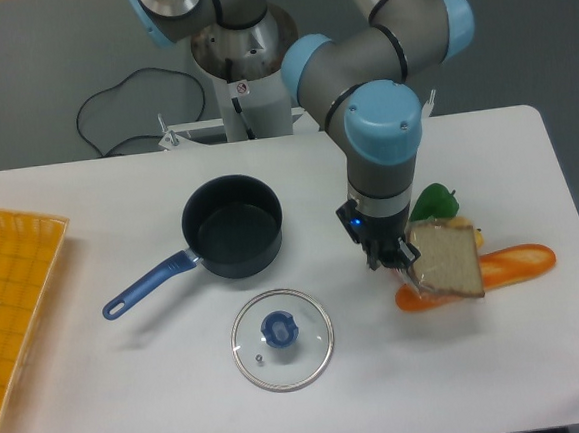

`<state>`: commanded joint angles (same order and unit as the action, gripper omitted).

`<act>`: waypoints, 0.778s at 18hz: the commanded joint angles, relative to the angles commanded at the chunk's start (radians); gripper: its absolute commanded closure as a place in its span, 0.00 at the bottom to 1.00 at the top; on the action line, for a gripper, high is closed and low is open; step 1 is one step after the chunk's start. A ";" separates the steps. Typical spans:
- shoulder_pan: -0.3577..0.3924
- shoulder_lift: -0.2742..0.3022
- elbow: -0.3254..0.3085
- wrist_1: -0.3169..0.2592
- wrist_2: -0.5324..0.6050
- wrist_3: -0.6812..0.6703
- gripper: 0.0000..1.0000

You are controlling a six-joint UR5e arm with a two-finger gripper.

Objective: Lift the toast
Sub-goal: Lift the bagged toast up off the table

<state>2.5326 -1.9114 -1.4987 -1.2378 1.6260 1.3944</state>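
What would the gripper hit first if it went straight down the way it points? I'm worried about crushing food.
Probably the orange item beneath the toast, which the gripper holds above it; height is hard to judge from this view.

1 fixed camera looks steeply down at the table [134, 409] from its front

Toast [447, 260] hides part of the baguette [494, 267].

A white tabletop [133, 399] stands over a grey floor [38, 76], where a black cable [111, 115] loops.
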 joint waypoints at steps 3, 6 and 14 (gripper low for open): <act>0.003 0.014 0.003 -0.038 0.002 0.047 1.00; 0.003 0.015 0.011 -0.058 0.002 0.060 1.00; 0.003 0.017 0.011 -0.058 0.002 0.061 1.00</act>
<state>2.5357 -1.8945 -1.4880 -1.2962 1.6276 1.4557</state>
